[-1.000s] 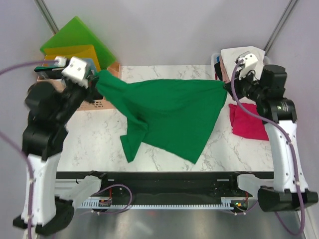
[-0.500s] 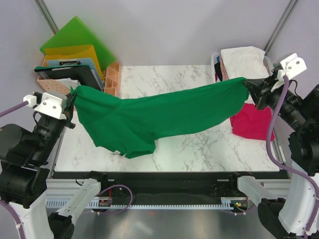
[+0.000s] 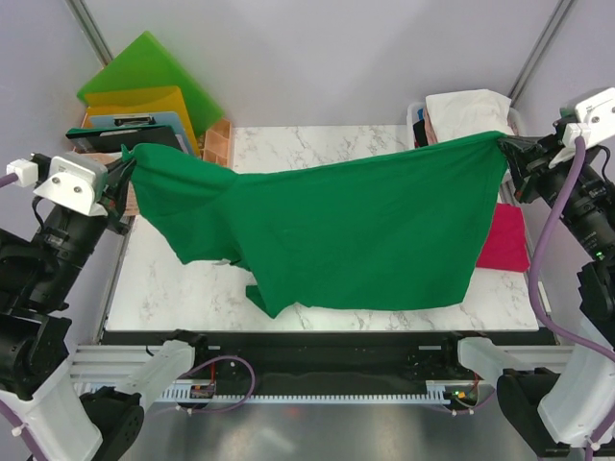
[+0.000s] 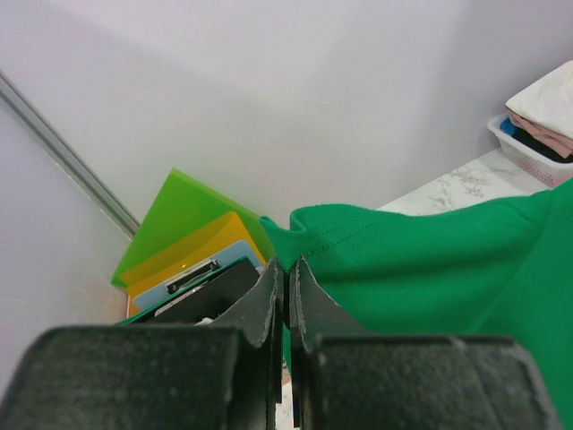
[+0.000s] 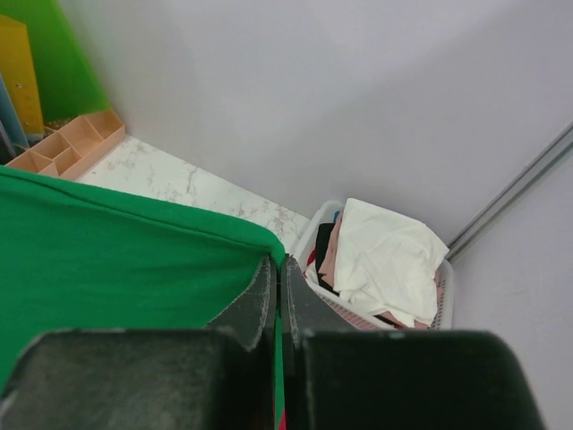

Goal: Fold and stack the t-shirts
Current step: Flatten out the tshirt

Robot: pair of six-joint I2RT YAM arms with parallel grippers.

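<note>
Above the bench (image 3: 163, 288), green t-shirt (image 3: 356, 230) held up and spread wide between both grippers.
Left gripper (image 3: 125, 161) has jaws pressed together, clamped on the shirt's upper left corner over the bench's left edge. Right gripper (image 3: 507, 146) also has jaws together, clamped on the upper right corner at the far right. Top edge runs between them with a slight dip in the middle. Cloth hangs like a sheet, with a bunched fold at lower left; can't tell if the hem touches the bench. Magenta-red t-shirt (image 3: 504, 240) lies on the bench's right side, partly hidden behind the green cloth. Basket (image 5: 446, 285) at the far right corner holds a white t-shirt (image 5: 385, 255) on top of pink and dark cloth. Far left: green and yellow folders (image 3: 144, 72), peach organizer tray (image 3: 219, 139).
</note>
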